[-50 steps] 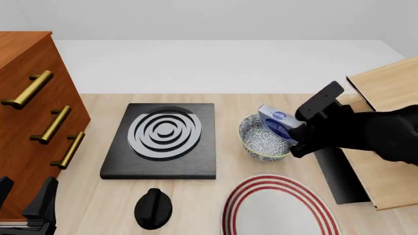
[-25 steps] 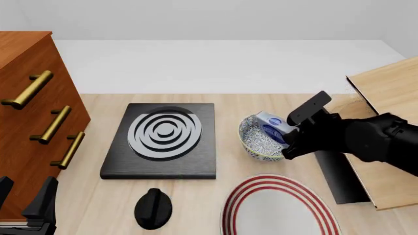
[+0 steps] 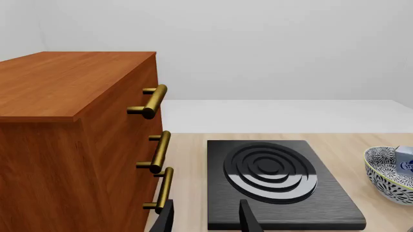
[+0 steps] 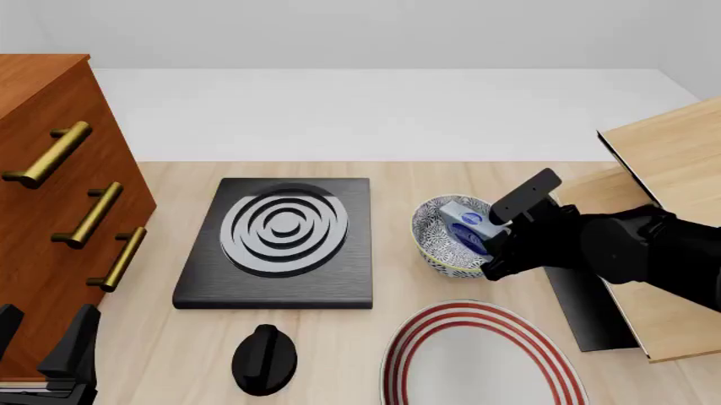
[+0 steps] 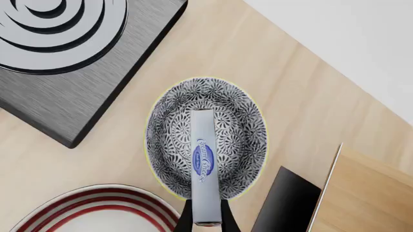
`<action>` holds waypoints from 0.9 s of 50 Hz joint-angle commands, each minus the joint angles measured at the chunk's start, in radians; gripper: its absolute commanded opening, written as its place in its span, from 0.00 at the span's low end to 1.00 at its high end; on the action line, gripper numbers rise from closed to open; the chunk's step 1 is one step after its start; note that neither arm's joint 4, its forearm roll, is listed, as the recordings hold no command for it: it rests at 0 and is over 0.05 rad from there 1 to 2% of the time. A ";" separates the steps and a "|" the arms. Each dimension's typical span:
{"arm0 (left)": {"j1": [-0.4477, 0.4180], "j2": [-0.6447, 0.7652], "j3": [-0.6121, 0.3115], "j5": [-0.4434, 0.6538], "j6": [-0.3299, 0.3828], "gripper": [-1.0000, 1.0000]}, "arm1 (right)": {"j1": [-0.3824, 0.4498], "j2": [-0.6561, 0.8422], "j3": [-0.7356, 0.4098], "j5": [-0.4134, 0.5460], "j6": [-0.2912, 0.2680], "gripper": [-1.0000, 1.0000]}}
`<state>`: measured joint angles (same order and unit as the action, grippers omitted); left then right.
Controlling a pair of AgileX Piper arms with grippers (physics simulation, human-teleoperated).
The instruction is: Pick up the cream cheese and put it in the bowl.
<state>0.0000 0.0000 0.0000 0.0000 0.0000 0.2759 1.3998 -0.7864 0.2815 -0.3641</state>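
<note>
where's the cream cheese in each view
Front view: the cream cheese is right of centre, lowered into the bowl, held by the right hand.
Right wrist view: low in the middle, over the bowl, between the fingers.
Left wrist view: only a corner at the right edge.
Shared landmark: the black stove plate.

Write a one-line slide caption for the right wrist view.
Right hand holds the cream cheese edge-on over the speckled bowl, not yet released.

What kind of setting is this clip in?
Most likely a simulated kitchen tabletop: a black hotplate with a separate knob, a speckled bowl, a red-striped plate, and a wooden drawer cabinet. The right gripper holds cream cheese over the bowl.
</note>
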 commanded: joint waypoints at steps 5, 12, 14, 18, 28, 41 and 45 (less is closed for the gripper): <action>0.000 0.000 0.000 0.000 0.000 1.00 | -0.007 0.038 0.000 -0.039 0.014 0.00; 0.000 0.000 0.000 0.000 0.000 1.00 | -0.003 0.067 0.007 -0.062 0.013 0.00; 0.000 0.000 0.000 0.000 0.000 1.00 | -0.005 0.070 0.006 -0.065 0.011 0.00; 0.000 0.000 0.000 0.000 0.000 1.00 | -0.010 0.071 0.002 -0.064 0.007 0.00; 0.000 0.000 0.000 0.000 0.000 1.00 | -0.014 0.071 0.006 -0.064 0.008 0.00; 0.000 0.000 0.000 0.000 0.000 1.00 | -0.007 0.064 0.009 -0.055 0.015 1.00; 0.000 0.000 0.000 0.000 0.000 1.00 | -0.003 0.054 0.009 -0.045 0.018 1.00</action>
<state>0.0000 0.0000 0.0000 0.0000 0.0000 0.2680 1.4627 -0.7782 0.2259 -0.3563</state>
